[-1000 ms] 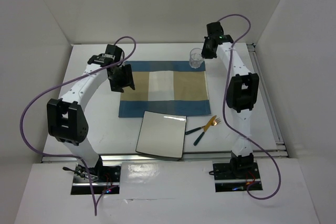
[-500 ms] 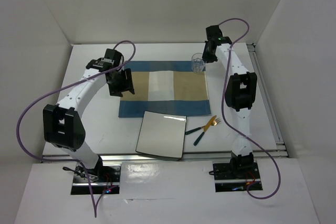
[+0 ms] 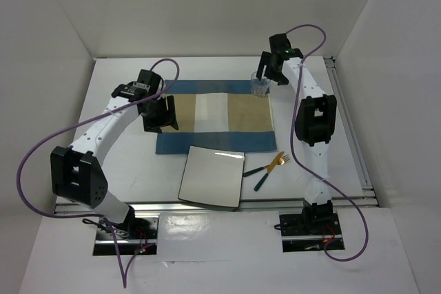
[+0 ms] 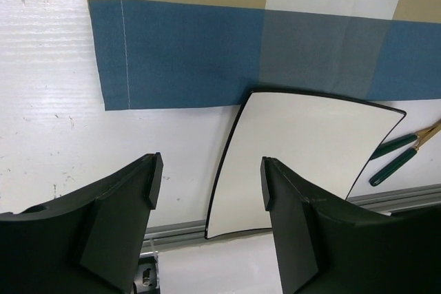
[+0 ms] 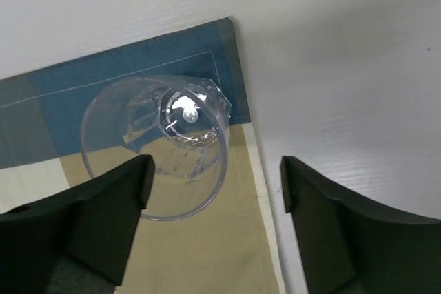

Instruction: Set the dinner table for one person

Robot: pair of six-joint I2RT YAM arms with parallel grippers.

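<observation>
The dinner table (image 3: 207, 67) carries a blue-and-tan placemat (image 3: 227, 111). A clear glass (image 3: 259, 85) stands upright on the mat's far right corner. My right gripper (image 3: 265, 74) hangs over it, open. In the right wrist view the glass (image 5: 162, 146) sits near the left finger, and nothing touches the gripper (image 5: 215, 184) fingers. A square white plate (image 3: 212, 177) lies on the table just in front of the mat. My left gripper (image 3: 160, 111) hovers open and empty over the mat's left edge. In the left wrist view the gripper (image 4: 210, 184) frames the plate (image 4: 303, 149).
A gold fork and knife with green handles (image 3: 272, 166) lie crossed on the table to the right of the plate, also visible in the left wrist view as cutlery (image 4: 400, 153). White walls enclose the table on three sides. A metal rail runs along the near edge.
My right gripper went from shut on the glass to open, leaving the glass on the mat's corner. The left arm drifted slightly nearer, its jaws a bit wider.
</observation>
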